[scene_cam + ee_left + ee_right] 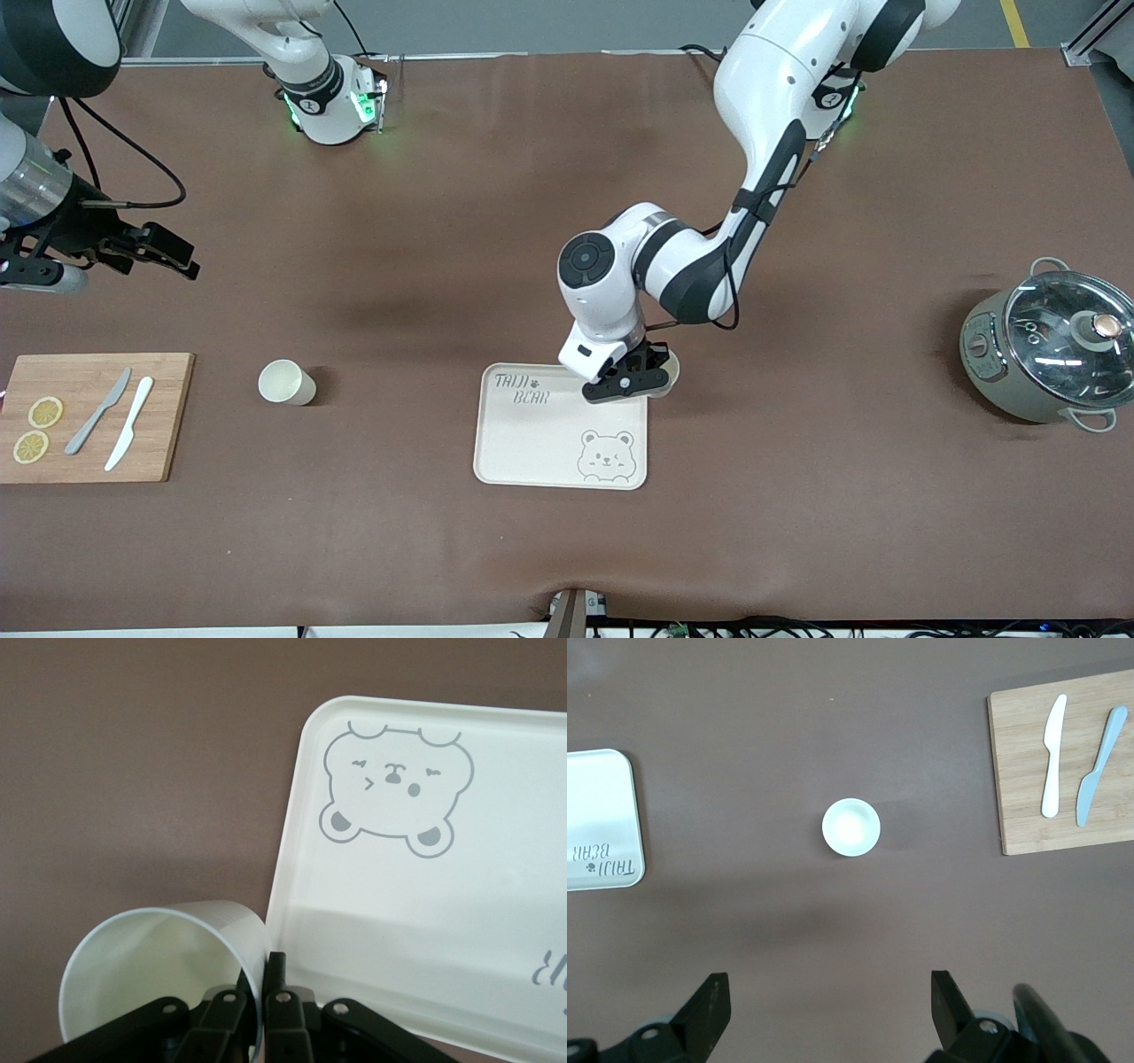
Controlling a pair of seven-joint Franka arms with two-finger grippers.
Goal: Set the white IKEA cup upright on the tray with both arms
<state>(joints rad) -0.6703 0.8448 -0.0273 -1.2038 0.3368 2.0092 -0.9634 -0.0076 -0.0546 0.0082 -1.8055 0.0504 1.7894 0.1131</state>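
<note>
My left gripper (633, 379) (264, 970) is shut on the wall of a white cup (159, 974) (671, 367), one finger inside the rim and one outside. The cup hangs tilted, its mouth toward the wrist camera, over the corner of the cream bear tray (532, 443) (425, 930) on the side toward the left arm's base. A second white cup (285, 383) (850, 827) stands upright on the table between the tray (598, 806) and the cutting board. My right gripper (177, 252) (831, 992) waits open and empty, high over the right arm's end of the table.
A wooden cutting board (164, 416) (1019, 762) with two knives (115, 421) and lemon slices (44, 412) lies at the right arm's end. A grey pot with a glass lid (1050, 350) stands at the left arm's end.
</note>
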